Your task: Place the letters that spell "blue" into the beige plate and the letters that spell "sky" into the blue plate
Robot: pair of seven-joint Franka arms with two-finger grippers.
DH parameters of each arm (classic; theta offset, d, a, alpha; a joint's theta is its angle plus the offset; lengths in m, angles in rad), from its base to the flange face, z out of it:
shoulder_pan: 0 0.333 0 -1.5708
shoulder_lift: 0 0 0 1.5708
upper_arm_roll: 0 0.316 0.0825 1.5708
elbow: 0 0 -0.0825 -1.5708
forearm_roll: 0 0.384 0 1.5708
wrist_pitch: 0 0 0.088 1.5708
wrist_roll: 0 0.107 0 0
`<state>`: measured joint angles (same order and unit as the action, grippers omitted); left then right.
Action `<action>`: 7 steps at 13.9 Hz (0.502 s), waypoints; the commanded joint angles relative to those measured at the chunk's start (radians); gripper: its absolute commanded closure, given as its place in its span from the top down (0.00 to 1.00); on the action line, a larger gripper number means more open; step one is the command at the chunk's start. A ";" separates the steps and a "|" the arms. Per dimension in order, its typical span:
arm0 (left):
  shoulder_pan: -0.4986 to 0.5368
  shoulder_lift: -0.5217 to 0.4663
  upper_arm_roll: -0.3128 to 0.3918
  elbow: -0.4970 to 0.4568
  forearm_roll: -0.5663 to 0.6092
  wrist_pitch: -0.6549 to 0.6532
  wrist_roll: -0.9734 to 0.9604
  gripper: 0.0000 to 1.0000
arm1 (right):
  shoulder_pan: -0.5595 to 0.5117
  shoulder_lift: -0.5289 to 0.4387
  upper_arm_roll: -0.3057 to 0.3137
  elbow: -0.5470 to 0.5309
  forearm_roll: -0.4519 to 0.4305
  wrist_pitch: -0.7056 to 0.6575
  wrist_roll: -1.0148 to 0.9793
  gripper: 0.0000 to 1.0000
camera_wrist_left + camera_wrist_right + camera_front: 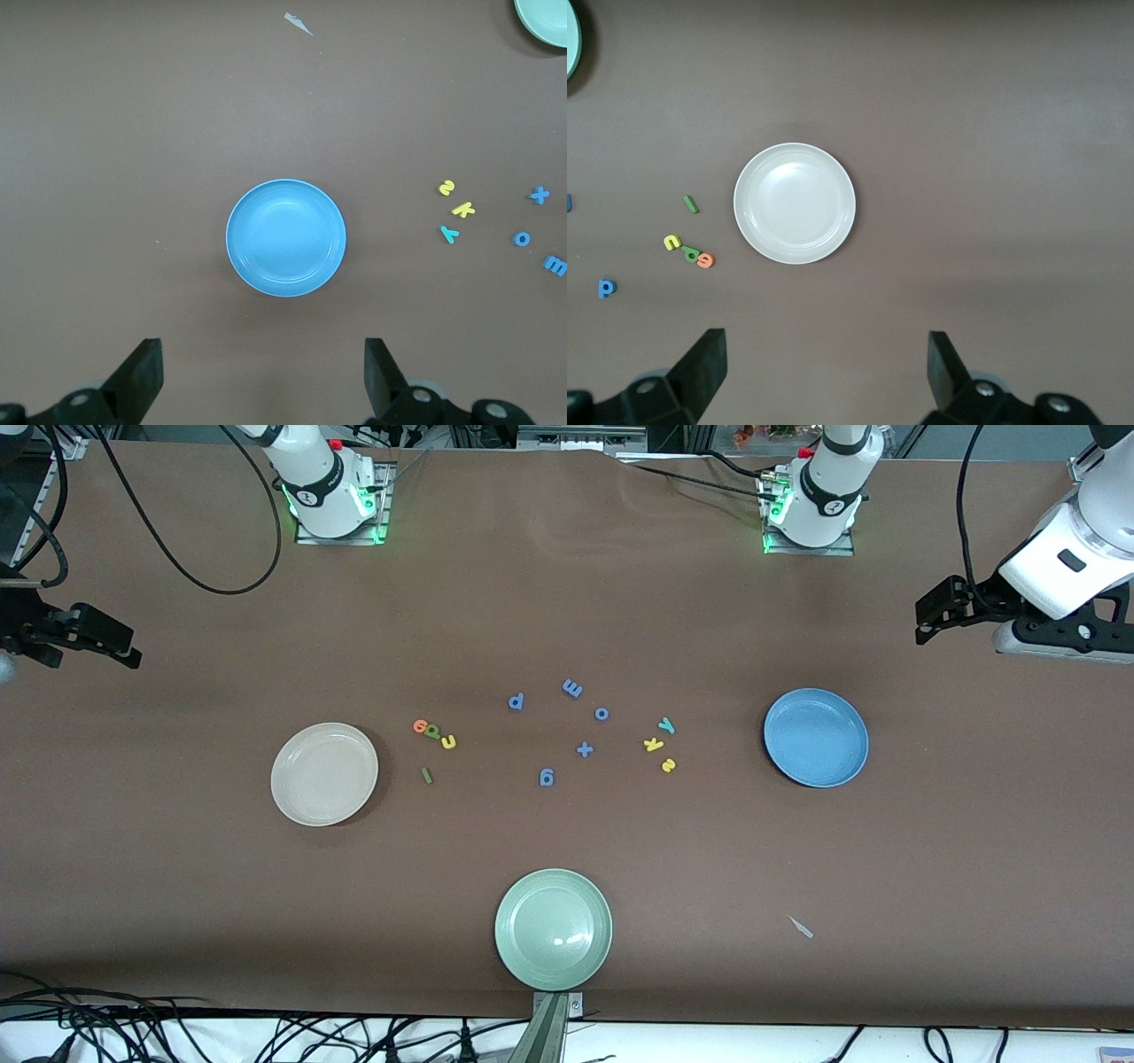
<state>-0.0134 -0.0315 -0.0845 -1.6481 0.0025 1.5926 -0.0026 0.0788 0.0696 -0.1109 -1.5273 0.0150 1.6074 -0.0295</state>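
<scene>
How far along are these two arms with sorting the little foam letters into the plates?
Nothing is done yet. The round beige plate and round blue plate hold nothing. The foam e, b, u, l letters lie beside the beige plate, the s, k, y letters beside the blue. Both the left gripper and right gripper hang open, holding nothing. All seven remain.

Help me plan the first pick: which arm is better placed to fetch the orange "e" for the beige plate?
The right arm. Its open pincer hangs over the table by the beige plate, and the orange "e" lies just beside that plate. The left pincer waits, open, at the blue plate's end.
</scene>
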 commanded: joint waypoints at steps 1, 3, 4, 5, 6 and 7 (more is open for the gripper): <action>0.006 -0.016 -0.003 -0.004 -0.019 -0.011 0.020 1.00 | -0.008 0.013 0.001 0.029 0.009 -0.009 0.002 1.00; 0.006 -0.016 -0.003 -0.004 -0.019 -0.011 0.020 1.00 | -0.008 0.013 0.002 0.030 0.008 -0.011 0.005 1.00; 0.006 -0.016 -0.003 -0.004 -0.019 -0.011 0.020 1.00 | -0.008 0.013 0.001 0.029 0.009 -0.011 0.005 1.00; 0.006 -0.016 -0.003 -0.004 -0.019 -0.011 0.020 1.00 | -0.008 0.013 0.001 0.029 0.010 -0.012 0.005 1.00; 0.006 -0.016 -0.003 -0.004 -0.019 -0.011 0.020 1.00 | -0.008 0.013 0.001 0.029 0.008 -0.014 0.005 1.00; 0.006 -0.016 -0.003 -0.004 -0.019 -0.011 0.020 1.00 | -0.008 0.013 0.001 0.029 0.008 -0.015 0.005 1.00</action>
<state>-0.0134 -0.0315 -0.0845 -1.6481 0.0025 1.5926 -0.0026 0.0786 0.0699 -0.1121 -1.5273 0.0151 1.6071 -0.0295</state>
